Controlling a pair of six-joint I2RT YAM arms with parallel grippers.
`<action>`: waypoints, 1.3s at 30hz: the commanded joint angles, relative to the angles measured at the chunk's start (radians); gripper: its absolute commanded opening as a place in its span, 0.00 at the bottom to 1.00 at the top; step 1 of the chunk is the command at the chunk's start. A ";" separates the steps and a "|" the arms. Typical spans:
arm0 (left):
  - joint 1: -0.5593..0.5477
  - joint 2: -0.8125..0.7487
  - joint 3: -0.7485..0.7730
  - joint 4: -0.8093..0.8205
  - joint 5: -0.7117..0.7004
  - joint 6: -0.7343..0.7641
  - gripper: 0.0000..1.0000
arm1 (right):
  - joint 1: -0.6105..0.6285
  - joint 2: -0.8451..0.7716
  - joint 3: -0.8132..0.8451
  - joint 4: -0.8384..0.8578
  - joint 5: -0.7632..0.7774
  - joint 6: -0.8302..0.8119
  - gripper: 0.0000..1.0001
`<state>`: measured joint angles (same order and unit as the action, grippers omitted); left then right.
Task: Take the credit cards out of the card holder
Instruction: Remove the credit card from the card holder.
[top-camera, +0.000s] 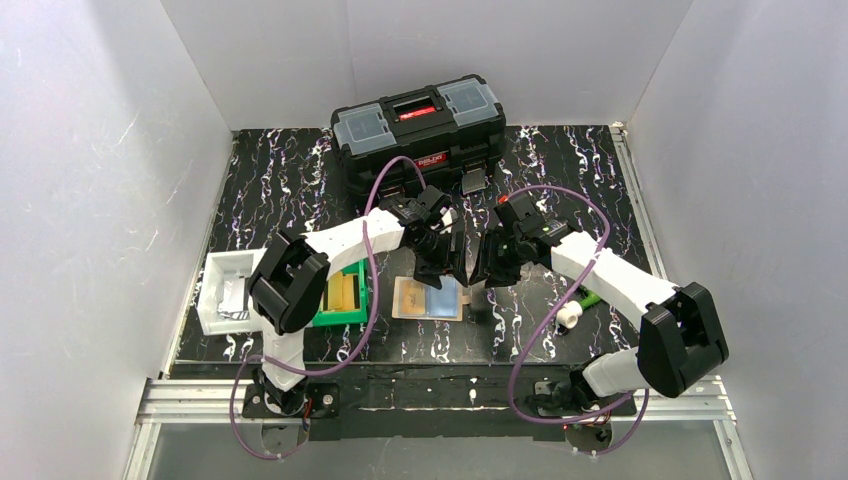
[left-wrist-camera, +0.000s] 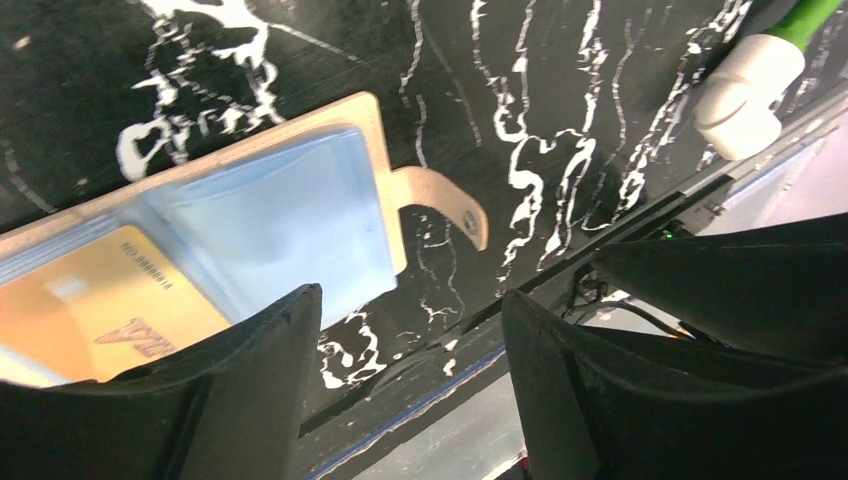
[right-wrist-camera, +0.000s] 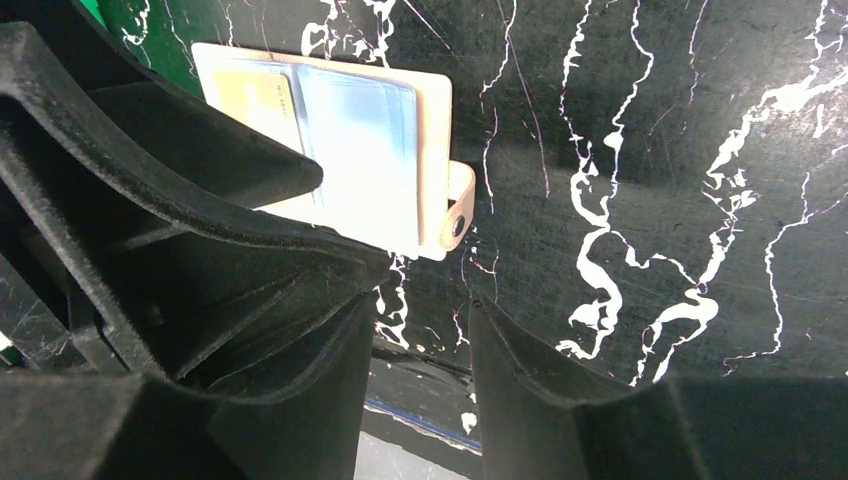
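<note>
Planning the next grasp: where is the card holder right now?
In the top view, the card holder lies open on the table, near-centre, just right of the green bin.

Bare tabletop (top-camera: 492, 322) opens right of the card holder (top-camera: 430, 298); green bin (top-camera: 340, 318) sits near its left, black toolbox (top-camera: 420, 125) well behind.

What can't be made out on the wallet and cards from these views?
- Left wrist view: the orange card is cut off by the frame edge and the left gripper; its print is blurred.
- Right wrist view: the left gripper hides the left part of the wallet.
- Top view: the blue card is too small to tell whether it is sleeved or loose. The contents of the white tray are unreadable.
</note>
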<state>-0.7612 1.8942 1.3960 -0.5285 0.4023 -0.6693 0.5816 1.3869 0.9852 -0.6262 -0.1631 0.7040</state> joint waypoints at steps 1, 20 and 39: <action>0.023 -0.084 0.034 -0.119 -0.106 0.022 0.64 | -0.007 -0.027 0.013 0.034 -0.034 0.017 0.48; 0.227 -0.119 -0.239 -0.100 -0.155 0.066 0.09 | 0.095 0.436 0.121 0.436 -0.396 0.216 0.36; 0.188 -0.103 -0.349 -0.050 -0.151 -0.003 0.00 | 0.068 0.496 0.007 0.455 -0.365 0.160 0.38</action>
<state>-0.5404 1.7882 1.0920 -0.5610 0.2676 -0.6384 0.6601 1.8923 1.0298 -0.1734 -0.5613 0.8909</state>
